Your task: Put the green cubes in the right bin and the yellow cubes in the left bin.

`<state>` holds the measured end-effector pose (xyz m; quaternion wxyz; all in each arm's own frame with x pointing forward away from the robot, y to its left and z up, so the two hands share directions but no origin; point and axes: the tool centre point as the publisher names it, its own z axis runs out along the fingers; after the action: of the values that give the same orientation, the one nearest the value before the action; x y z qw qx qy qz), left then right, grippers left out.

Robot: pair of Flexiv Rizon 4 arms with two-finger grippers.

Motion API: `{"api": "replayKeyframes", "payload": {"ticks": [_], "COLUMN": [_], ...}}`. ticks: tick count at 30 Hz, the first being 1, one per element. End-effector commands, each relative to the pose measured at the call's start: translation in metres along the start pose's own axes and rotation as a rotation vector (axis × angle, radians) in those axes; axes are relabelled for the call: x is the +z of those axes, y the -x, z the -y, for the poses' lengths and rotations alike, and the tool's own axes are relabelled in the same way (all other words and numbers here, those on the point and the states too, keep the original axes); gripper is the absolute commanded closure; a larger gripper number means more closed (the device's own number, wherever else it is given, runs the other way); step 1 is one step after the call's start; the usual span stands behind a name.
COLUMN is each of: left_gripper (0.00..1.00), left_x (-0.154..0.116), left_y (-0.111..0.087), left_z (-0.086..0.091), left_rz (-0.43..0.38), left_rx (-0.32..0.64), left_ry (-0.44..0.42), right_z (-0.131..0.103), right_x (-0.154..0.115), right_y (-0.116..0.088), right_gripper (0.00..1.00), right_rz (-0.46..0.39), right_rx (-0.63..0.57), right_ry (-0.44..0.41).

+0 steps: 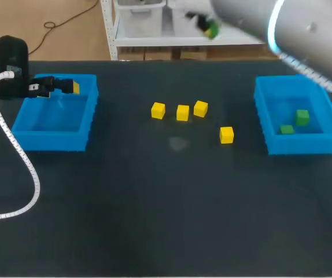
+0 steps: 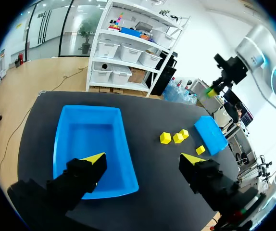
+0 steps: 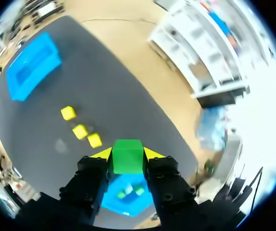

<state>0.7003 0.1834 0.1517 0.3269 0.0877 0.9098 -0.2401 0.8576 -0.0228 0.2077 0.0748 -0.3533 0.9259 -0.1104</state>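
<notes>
Covering most of the head view is a dark matte table, with a faint pale mark near its middle. The left bin stands toward the table's left end and the right bin toward its right end, well apart, both blue and open-topped. Four yellow cubes lie on the bare surface between them: three in a close row, near each other but not touching, and a fourth alone, nearer the right bin and closer to the front edge. Two green cubes rest inside the right bin, just beside each other. The left gripper hangs over the left bin with its fingers wide apart and holding no cube; the bin's blue floor shows beside one finger. The right gripper is high above the table, clamped on a third green cube held squarely between its yellow tips; in its wrist view the right bin lies under it, and the row of yellow cubes lies ahead on the dark surface. A white coiled cable trails from the left arm across the table's left part, passing in front of the left bin. The right arm fills the head view's far right corner and hides the table's edge behind the right bin.
</notes>
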Motion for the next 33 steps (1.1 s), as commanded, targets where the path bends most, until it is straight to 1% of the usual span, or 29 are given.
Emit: {"api": "replayKeyframes", "payload": {"ticks": [1, 4, 6, 9, 12, 21, 27, 31, 32, 33], "left_gripper": [0.0, 0.0, 0.0, 0.0, 0.0, 0.0, 0.0, 0.0, 0.0, 0.0], "left_x": [0.0, 0.0, 0.0, 0.0, 0.0, 0.0, 0.0, 0.0, 0.0, 0.0], "left_y": [-0.001, -0.001, -0.001, -0.001, -0.001, -0.001, -0.001, -0.001, -0.001, -0.001], "left_z": [-0.002, -0.002, -0.002, -0.002, -0.002, -0.002, -0.002, -0.002, -0.002, -0.002], "left_rz": [0.006, 0.006, 0.006, 0.006, 0.006, 0.006, 0.006, 0.006, 0.006, 0.006], "left_rx": [0.001, 0.001, 0.001, 0.001, 0.001, 0.001, 0.001, 0.001, 0.001, 0.001], "left_ry": [-0.006, -0.006, -0.006, -0.006, -0.006, -0.006, -0.006, -0.006, -0.006, -0.006], "right_z": [0.04, 0.058, 0.064, 0.066, 0.063, 0.05, 0.04, 0.036, 0.034, 0.034], "right_x": [-0.001, 0.01, 0.018, 0.029, 0.039, 0.069, 0.075, 0.073, 0.073, 0.072], "right_y": [-0.137, -0.169, -0.186, -0.204, -0.214, -0.228, -0.221, -0.215, -0.213, -0.212], "right_gripper": [1.0, 1.0, 1.0, 1.0, 1.0, 1.0, 1.0, 1.0, 0.94, 0.72], "right_rz": [0.608, 0.627, 0.629, 0.64, 0.64, 0.586, 0.579, 0.583, 0.582, 0.586], "right_rx": [0.451, 0.587, 0.65, 0.724, 0.774, 0.833, 0.802, 0.765, 0.753, 0.749], "right_ry": [0.024, 0.033, 0.037, 0.066, 0.075, 0.099, 0.129, 0.13, 0.121, 0.111]}}
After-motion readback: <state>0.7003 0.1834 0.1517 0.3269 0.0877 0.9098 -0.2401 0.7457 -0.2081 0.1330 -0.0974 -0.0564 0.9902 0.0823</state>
